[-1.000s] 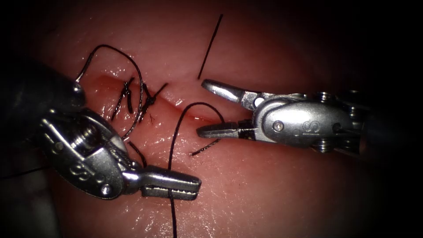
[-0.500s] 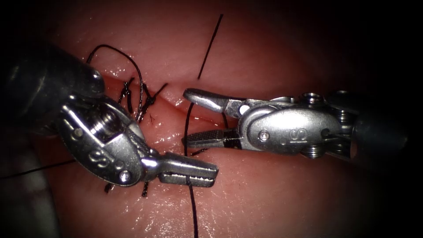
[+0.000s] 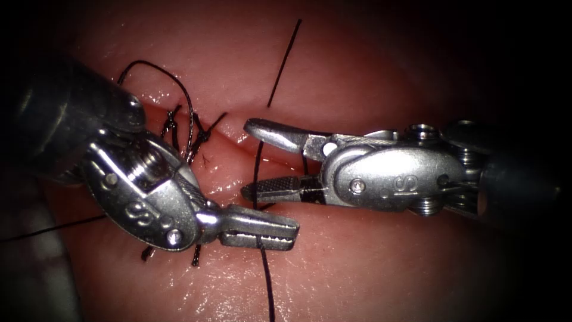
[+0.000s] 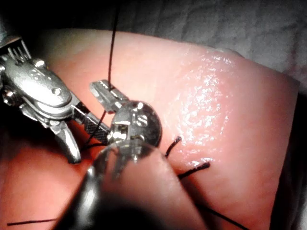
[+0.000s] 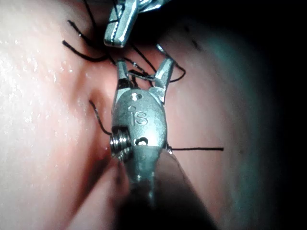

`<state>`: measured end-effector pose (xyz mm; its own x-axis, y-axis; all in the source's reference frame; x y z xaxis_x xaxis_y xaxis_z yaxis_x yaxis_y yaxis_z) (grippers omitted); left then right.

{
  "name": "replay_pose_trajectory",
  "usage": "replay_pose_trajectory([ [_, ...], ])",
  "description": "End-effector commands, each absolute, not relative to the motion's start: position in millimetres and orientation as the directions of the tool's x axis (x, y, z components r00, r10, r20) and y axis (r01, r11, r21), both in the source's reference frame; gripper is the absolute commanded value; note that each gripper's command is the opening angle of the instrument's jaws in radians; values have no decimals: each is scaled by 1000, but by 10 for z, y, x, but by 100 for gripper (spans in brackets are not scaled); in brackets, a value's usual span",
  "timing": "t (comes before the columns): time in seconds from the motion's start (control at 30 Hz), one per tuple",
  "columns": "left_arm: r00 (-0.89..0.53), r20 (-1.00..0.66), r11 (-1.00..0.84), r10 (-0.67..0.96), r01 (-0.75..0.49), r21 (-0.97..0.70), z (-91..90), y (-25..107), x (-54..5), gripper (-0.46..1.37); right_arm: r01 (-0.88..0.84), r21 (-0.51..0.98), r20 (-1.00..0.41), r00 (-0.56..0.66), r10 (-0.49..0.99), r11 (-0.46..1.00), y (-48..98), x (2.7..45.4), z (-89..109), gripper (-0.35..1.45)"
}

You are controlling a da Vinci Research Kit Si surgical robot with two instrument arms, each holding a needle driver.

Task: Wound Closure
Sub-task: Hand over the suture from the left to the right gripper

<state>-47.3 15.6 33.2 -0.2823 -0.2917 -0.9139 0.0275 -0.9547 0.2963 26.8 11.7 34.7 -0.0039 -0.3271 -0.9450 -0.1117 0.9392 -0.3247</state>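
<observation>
Both tools have closed toward centre frame: the steel left needle driver (image 3: pixel 262 229) stays clamped on the black suture thread (image 3: pixel 257 167), which runs between the right needle driver's (image 3: pixel 253 161) parted jaws over the pink tissue's cut (image 3: pixel 238 149), apparently awaiting grasp or cutting.

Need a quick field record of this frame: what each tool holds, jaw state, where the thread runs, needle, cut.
left tool: jaws shut on the thread
right tool: jaws open, thread running between them, holding nothing
thread: runs up from the left tool's jaws to the cut
knots: tied stitches with cut ends of thread on the left part of the cut
needle: cannot tell where it is
tissue: wet, glossy
</observation>
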Motion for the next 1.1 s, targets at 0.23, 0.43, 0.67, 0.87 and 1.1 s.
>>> replay_pose_trajectory([
  [0.23, -282, -914, -955, -291, 36, 293, 332, 155, -473, -35, -101, -336, -940, -28, -340, 936, 116, 267, 346, -19],
  [0.43, -279, -915, -955, -292, 37, 294, 332, 154, -473, -35, -85, -348, -936, -32, -351, 934, 116, 263, 349, -35],
  [0.67, -280, -914, -955, -292, 36, 294, 332, 154, -473, -35, -77, -353, -934, -28, -356, 932, 119, 260, 355, -35],
  [0.87, -280, -914, -955, -292, 36, 294, 331, 153, -473, -35, -78, -353, -934, -26, -356, 932, 123, 259, 363, -35],
  [1.1, -279, -913, -953, -298, 32, 301, 330, 152, -474, 81, -81, -351, -935, -19, -353, 933, 131, 257, 374, -35],
])
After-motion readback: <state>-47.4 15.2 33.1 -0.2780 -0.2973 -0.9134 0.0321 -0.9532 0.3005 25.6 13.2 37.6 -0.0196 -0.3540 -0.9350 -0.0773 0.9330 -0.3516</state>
